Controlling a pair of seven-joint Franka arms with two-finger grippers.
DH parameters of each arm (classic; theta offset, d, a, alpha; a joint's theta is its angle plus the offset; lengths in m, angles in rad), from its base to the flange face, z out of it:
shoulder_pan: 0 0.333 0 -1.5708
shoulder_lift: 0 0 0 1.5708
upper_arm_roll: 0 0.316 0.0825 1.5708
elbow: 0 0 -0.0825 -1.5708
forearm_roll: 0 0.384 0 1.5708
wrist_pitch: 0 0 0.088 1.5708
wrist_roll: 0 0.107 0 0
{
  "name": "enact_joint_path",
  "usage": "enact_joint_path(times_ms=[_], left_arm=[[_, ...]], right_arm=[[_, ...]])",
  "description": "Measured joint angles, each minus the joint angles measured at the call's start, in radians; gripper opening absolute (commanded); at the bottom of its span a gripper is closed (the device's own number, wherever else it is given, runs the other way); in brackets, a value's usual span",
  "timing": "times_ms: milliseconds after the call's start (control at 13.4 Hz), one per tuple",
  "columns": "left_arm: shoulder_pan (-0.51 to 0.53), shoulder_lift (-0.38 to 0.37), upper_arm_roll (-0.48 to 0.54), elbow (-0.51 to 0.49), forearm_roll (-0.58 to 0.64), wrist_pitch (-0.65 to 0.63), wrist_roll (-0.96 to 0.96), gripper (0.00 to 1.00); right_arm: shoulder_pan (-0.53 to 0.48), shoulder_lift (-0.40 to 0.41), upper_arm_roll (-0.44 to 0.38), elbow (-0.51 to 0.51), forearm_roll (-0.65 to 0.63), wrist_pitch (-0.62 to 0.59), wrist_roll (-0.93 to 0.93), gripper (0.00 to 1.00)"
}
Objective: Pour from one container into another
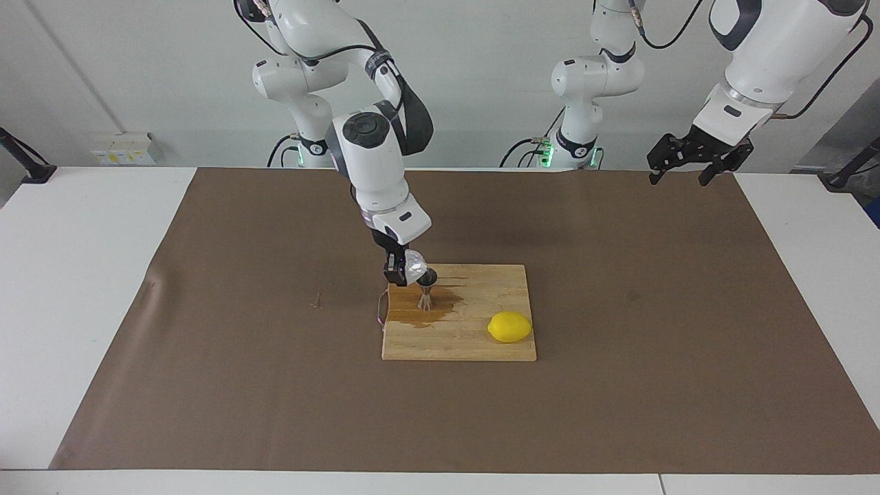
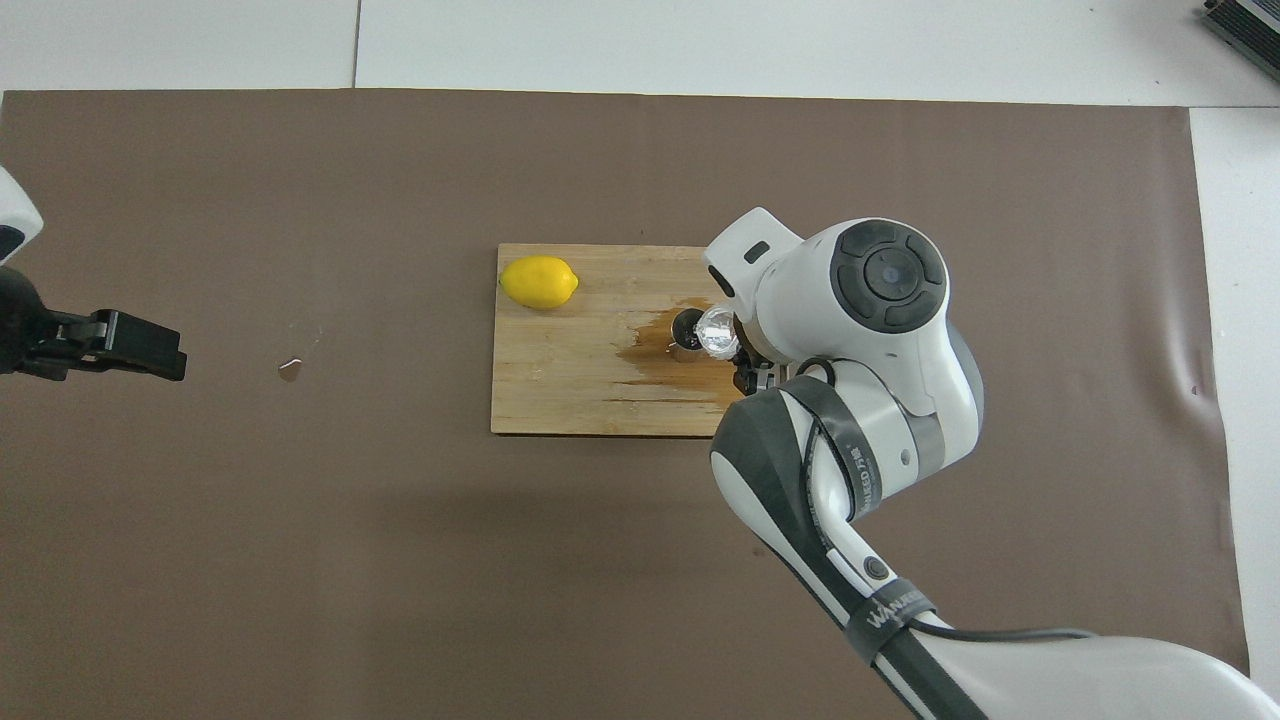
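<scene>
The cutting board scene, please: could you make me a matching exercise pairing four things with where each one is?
Things:
1. clear cup
2. steel jigger
3. lemon
4. left gripper

Places or states:
A. lying on the cutting board, toward the left arm's end
B. waiting in the air, over the left arm's end of the brown mat
C. tilted in the right gripper, over the jigger
D. standing upright in a wet stain on the board

Pairs: 1-C, 2-D, 3-A, 4-B
</scene>
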Motion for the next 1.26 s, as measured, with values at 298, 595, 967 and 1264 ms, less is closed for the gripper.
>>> enact_joint_path(times_ms=[298, 595, 967, 1264], left_arm=[[0.000, 0.000, 0.000, 0.000, 0.000, 0.000, 0.000, 1.00], [0.000, 0.000, 0.000, 0.000, 0.000, 0.000, 0.000, 1.00], [0.000, 0.000, 0.000, 0.000, 0.000, 0.000, 0.000, 1.00], [0.000, 0.000, 0.000, 0.000, 0.000, 0.000, 0.000, 1.00]], right_arm=[[-0.002, 0.000, -0.002, 0.000, 0.000, 0.000, 0.000, 0.35], [-0.015, 0.000, -0.007, -0.001, 0.009, 0.001, 0.002, 0.35], [-0.015, -0.020, -0.007, 0.000, 0.034, 0.004, 0.002, 0.35], [-0.047, -0.038, -0.007, -0.001, 0.122, 0.004, -0.055, 0.35]])
